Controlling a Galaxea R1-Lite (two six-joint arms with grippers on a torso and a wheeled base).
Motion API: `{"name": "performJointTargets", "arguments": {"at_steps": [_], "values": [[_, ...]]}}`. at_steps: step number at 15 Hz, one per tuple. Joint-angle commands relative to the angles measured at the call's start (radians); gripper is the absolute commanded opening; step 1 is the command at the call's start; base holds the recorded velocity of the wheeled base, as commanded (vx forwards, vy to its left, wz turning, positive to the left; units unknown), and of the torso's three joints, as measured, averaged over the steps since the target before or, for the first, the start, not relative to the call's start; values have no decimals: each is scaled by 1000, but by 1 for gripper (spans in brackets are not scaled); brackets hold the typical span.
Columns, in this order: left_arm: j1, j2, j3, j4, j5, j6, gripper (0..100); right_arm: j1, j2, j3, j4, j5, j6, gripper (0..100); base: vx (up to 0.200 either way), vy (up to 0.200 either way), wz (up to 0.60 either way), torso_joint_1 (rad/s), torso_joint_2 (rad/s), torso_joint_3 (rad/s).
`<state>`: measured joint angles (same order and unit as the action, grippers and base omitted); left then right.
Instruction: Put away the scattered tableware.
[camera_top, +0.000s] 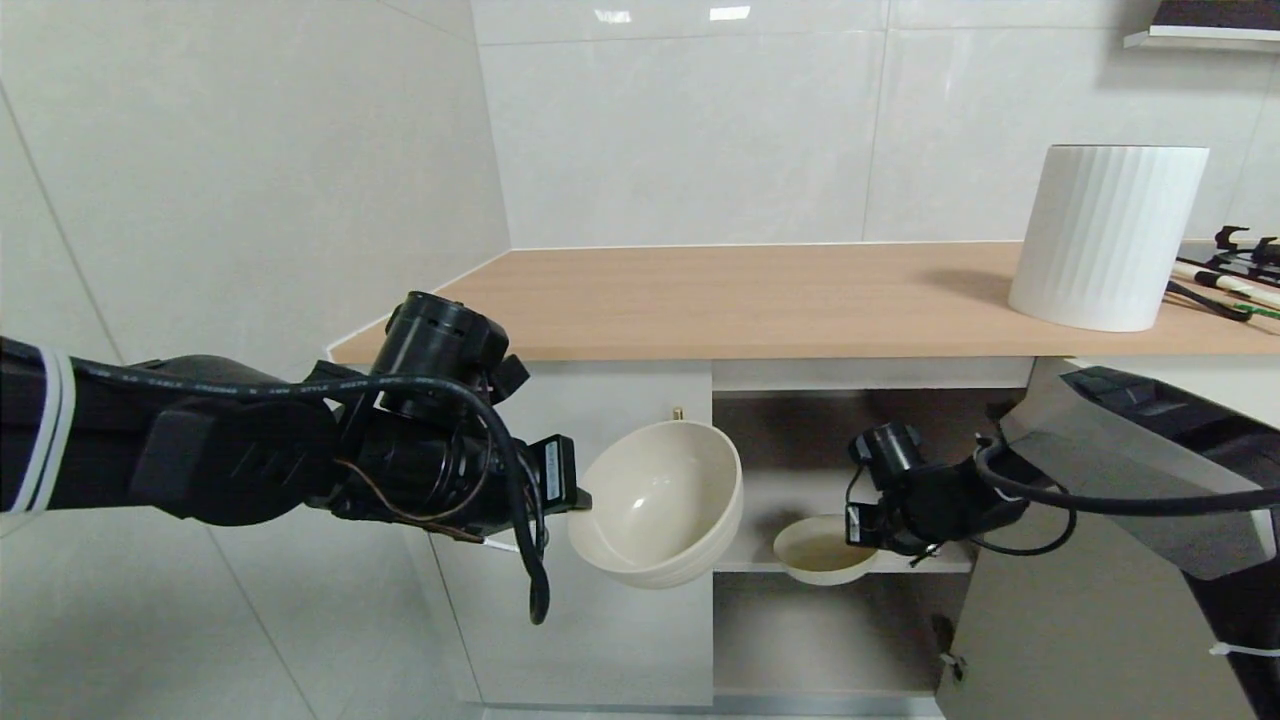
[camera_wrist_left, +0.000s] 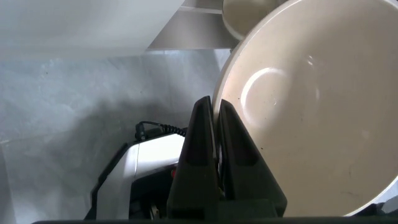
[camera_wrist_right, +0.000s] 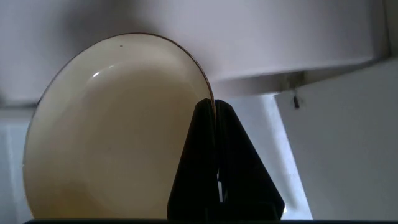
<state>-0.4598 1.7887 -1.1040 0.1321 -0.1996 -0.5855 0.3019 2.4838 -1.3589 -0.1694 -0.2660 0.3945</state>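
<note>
Inside the open cabinet (camera_top: 800, 435) under the pale wooden countertop (camera_top: 750, 300), the right gripper (camera_top: 860, 530) is pinching the rim of a small shallow cream dish (camera_top: 818, 553) at the white shelf (camera_top: 765, 500)'s front edge, not yet letting go. Just outside, the left gripper (camera_top: 580, 497) is clamping a larger deep cream bowl (camera_top: 655, 505) by its rim in mid-air. Neither piece looks stowed yet.

So there's a light wood countertop (camera_top: 760, 300) running along a glossy white tiled wall (camera_top: 680, 120), corner on the left. A tall white ribbed container (camera_top: 1105, 235) sits upright on the counter's right side, near the back. Underneath is a white cabinet: the left door (camera_top: 620, 640) is closed and has a tiny brass knob (camera_top: 678, 412) near its top corner, and the bay beside it is open with one shelf board (camera_top: 745, 567) across it. A wall shelf (camera_top: 1200, 38) peeks in top right.
</note>
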Motion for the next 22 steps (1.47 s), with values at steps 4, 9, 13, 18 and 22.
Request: {"name": "performJointTargets", "arguments": {"at_steps": [4,9,13,18,22], "values": [[0,3,0,0,0,0,0,-35,125,-169,67,-32,1,0,0,0,0,0,0,0],[0,6,-2,0,0,0,0,-61,236,-439,199,-90,6,0,0,0,0,0,0,0],[0,17,-2,0,9,0,0,-60,306,-551,229,-150,7,0,0,0,0,0,0,0],[0,18,-3,0,9,0,0,-61,348,-591,231,-173,4,0,0,0,0,0,0,0],[0,18,-3,0,9,0,0,-61,360,-605,231,-179,1,0,0,0,0,0,0,0]]}}
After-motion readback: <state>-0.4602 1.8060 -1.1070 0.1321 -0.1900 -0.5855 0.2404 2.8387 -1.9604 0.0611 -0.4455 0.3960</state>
